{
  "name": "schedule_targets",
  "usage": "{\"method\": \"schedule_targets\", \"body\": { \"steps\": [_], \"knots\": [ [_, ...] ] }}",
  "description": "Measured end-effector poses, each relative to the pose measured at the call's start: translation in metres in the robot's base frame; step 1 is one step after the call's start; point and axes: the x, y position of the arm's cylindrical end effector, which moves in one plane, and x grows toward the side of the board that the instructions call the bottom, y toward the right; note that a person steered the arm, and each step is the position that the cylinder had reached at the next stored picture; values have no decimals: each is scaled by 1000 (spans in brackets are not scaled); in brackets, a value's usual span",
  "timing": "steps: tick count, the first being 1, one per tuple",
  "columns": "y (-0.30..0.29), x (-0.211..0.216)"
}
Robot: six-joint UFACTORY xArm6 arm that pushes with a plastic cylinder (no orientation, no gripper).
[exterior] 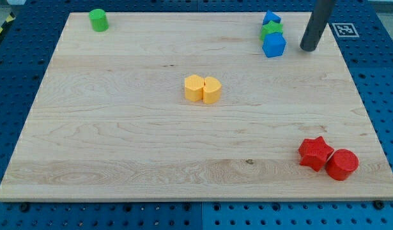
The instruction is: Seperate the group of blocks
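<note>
Just to the view's left of my tip [308,49] sits a tight cluster: a blue cube [274,45], a green star [271,29] touching it above, and a blue block [270,17] behind that. My tip is a bare rod with nothing to open or close; it holds nothing and stands apart from the cube. Farther left and lower lie two touching yellow blocks [202,89]; below my tip, a red star [315,153] touches a red cylinder [342,164]; far left, a green cylinder [98,20].

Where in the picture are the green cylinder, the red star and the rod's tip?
green cylinder [98,20], camera view, middle of its side.
red star [315,153], camera view, centre of its top face.
my tip [308,48], camera view, the rod's very lower end.
</note>
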Motion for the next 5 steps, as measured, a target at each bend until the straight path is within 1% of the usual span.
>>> {"method": "schedule_targets", "body": {
  "steps": [1,2,3,5],
  "knots": [
    [0,-5],
    [-12,-19],
    [-17,-19],
    [-49,-27]
  ]
}}
